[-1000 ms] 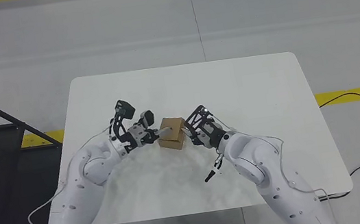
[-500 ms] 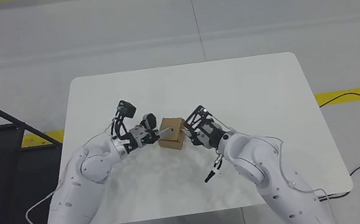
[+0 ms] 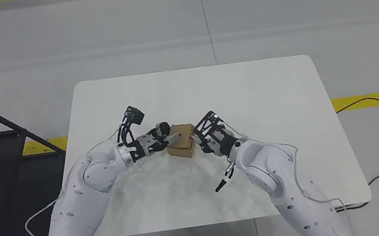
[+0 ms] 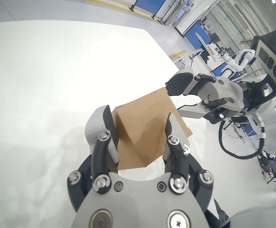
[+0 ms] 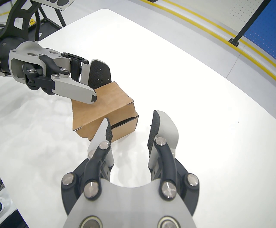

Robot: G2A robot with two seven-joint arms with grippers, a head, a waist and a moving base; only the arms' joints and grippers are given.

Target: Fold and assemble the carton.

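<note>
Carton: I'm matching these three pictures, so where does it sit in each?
Top view: carton between left gripper and right gripper.
Left wrist view: carton straddled by the left gripper.
Right wrist view: carton just beyond the right gripper.
Shared landmark: the white table.

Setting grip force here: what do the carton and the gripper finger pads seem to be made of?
Carton: brown cardboard, matte, with sharp fold creases and raw cut edges. Finger pads: probably black rubber, matte and finely dimpled; the look alone cannot confirm it.

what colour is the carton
Plain brown cardboard carton, with no pattern; it shows best in the right wrist view.
</note>
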